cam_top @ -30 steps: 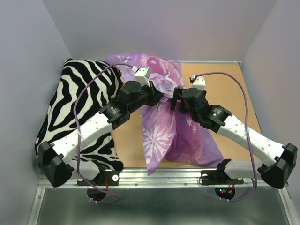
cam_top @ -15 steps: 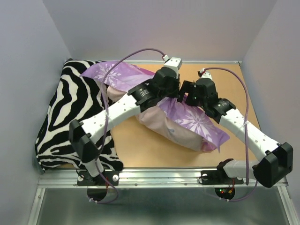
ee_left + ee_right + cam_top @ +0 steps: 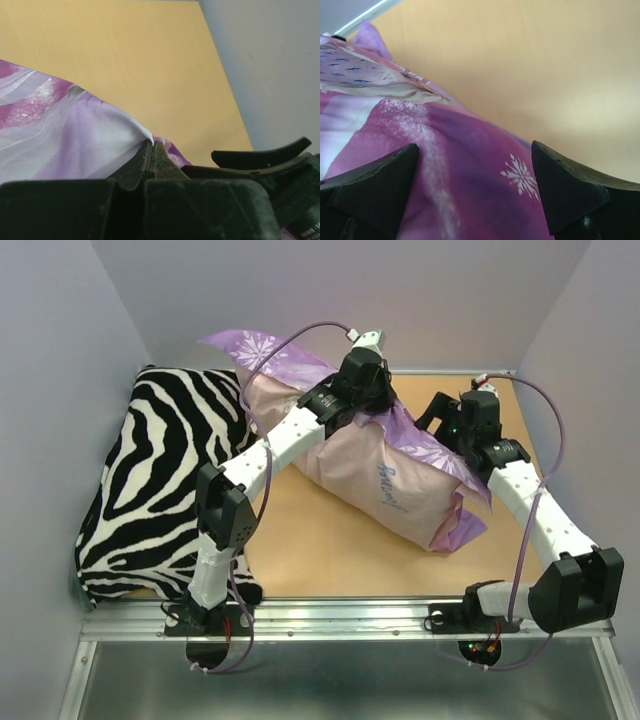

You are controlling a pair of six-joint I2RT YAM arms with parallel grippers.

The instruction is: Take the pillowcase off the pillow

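Observation:
The pillowcase (image 3: 372,478) hangs plump and slanted from my left gripper over the table's middle, pale pink side up, with purple snowflake flaps at its back left and right. The pillow itself is hidden. My left gripper (image 3: 372,402) reaches over the case's back edge and is shut on a thin fold of the pillowcase (image 3: 75,135), which sits pinched at the tips of the left gripper (image 3: 151,143). My right gripper (image 3: 441,422) hovers open just right of it. In the right wrist view the purple pillowcase (image 3: 470,170) lies below the right gripper (image 3: 475,147), whose fingers touch nothing.
A zebra-striped pillow (image 3: 160,480) fills the table's left side against the wall. Bare wooden table (image 3: 300,550) shows in front of the case and at the back right corner (image 3: 520,420). Grey walls enclose three sides.
The left arm swung back and slightly right, dragging the case with it. The case turned over, pale pink side now up. The right gripper drew back to the right, still open.

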